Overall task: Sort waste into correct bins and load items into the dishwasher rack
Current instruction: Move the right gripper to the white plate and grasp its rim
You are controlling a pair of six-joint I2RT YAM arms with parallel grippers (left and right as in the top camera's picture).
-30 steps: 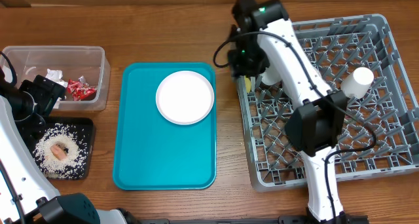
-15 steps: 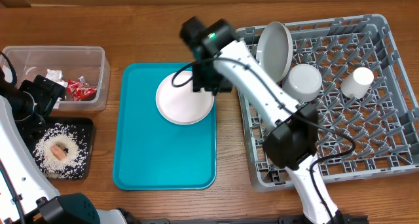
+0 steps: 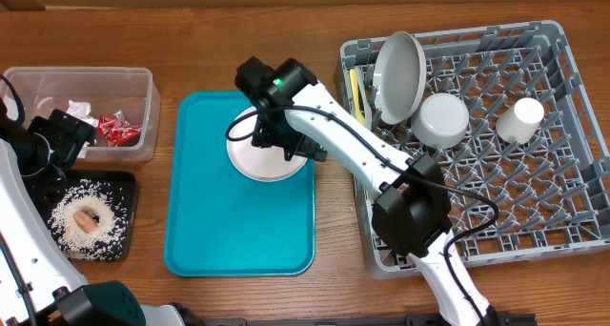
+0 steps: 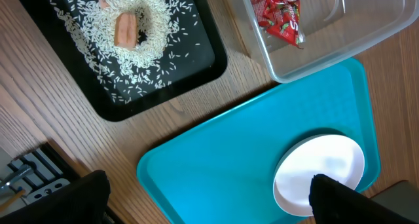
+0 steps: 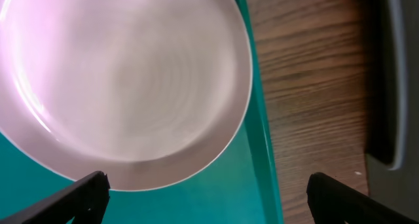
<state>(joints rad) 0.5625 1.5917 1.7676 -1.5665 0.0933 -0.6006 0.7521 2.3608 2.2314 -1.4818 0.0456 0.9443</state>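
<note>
A pinkish-white plate point(image 3: 250, 160) point(image 5: 118, 80) lies on the teal tray point(image 3: 238, 231). My right gripper point(image 3: 278, 145) point(image 5: 208, 194) hovers over the plate's edge, open and empty. In the dishwasher rack point(image 3: 572, 221) a grey plate point(image 3: 400, 73) stands on edge beside a white bowl point(image 3: 440, 118), a white cup point(image 3: 519, 118) and a yellow utensil point(image 3: 357, 92). The clear tub point(image 3: 57, 83) holds red wrappers point(image 3: 114, 131) point(image 4: 281, 14) and a white napkin point(image 3: 76, 107). Rice point(image 3: 67, 221) point(image 4: 150, 47) and an orange food square point(image 4: 123, 29) lie in the black tray point(image 3: 129, 188). My left gripper point(image 4: 209, 204) hangs open and empty above the table's left side.
The teal tray point(image 4: 229, 165) lies between the two bins and the rack. A strip of bare wood point(image 5: 308, 86) separates the tray's right rim from the rack's grey wall point(image 5: 393, 86). My right arm stretches from the rack's front corner across to the plate.
My right arm has swung left from the rack to above the plate on the teal tray, its jaws widening. The grey plate and bowl now show in the rack. The left arm stayed still.
</note>
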